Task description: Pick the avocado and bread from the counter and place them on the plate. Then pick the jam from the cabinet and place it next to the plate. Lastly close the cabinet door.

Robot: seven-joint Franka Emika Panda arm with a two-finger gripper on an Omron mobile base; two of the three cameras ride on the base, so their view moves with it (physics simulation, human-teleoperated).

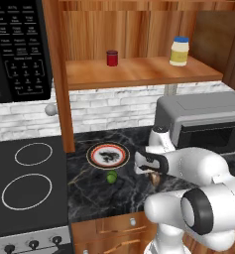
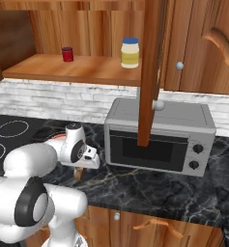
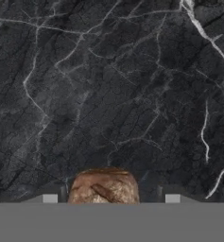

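The brown bread (image 3: 103, 186) lies on the black marble counter (image 3: 108, 85), between my gripper's (image 3: 111, 198) two fingertips, with a gap on each side. From the base views my gripper (image 1: 151, 173) points down over the bread (image 2: 78, 172). The green avocado (image 1: 111, 176) rests just in front of the orange-rimmed plate (image 1: 91, 155), left of my hand. The dark red jam (image 1: 112, 58) stands on the cabinet (image 1: 139, 72) shelf. The cabinet door (image 1: 59, 74) stands swung open, edge-on to the camera.
A pale yellow jar with a blue lid (image 1: 179, 50) stands on the shelf to the jam's right. A grey toaster oven (image 1: 203, 121) sits on the counter right of my hand. The stove top (image 1: 27, 183) lies to the left, below a black microwave (image 1: 17, 47).
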